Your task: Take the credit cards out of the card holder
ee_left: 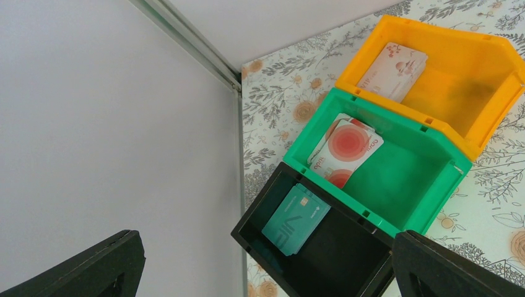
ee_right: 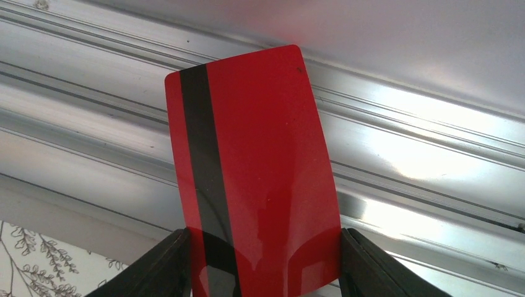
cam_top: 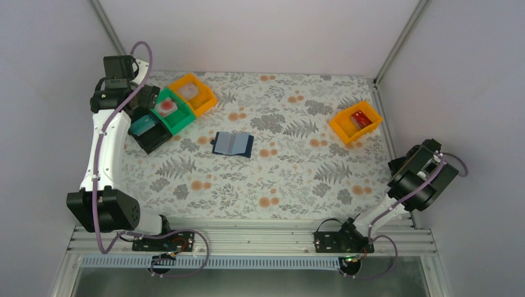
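Right fingers clamped on red credit card, long axis pointing outward; right orange bin sits ahead and slightly left of them. Left fingers wide apart near green bin. Card holder lies open mid surface.

Right wrist view: the red card runs off the bottom edge between the cropped dark fingertips of the right gripper. Left wrist view: the left gripper shows only as two cut-off pieces in the bottom corners, and the black bin runs off the bottom edge. From above, the pockets of the card holder are too small to read
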`<control>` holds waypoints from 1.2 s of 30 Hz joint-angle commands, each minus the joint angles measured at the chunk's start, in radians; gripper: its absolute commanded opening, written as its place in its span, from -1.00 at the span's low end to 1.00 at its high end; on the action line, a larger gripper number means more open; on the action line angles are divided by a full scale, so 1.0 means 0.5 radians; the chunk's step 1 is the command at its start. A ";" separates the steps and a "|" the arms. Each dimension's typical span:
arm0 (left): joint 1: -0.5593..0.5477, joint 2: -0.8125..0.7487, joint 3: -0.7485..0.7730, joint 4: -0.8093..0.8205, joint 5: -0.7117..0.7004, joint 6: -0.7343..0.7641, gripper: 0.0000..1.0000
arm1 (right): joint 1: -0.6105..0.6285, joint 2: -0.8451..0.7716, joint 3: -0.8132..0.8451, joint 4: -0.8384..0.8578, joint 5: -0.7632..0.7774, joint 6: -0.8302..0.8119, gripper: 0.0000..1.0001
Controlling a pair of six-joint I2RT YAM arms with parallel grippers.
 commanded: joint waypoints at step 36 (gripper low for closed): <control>0.011 -0.048 -0.025 0.036 0.005 0.021 1.00 | 0.079 -0.306 -0.158 0.283 0.075 0.253 0.13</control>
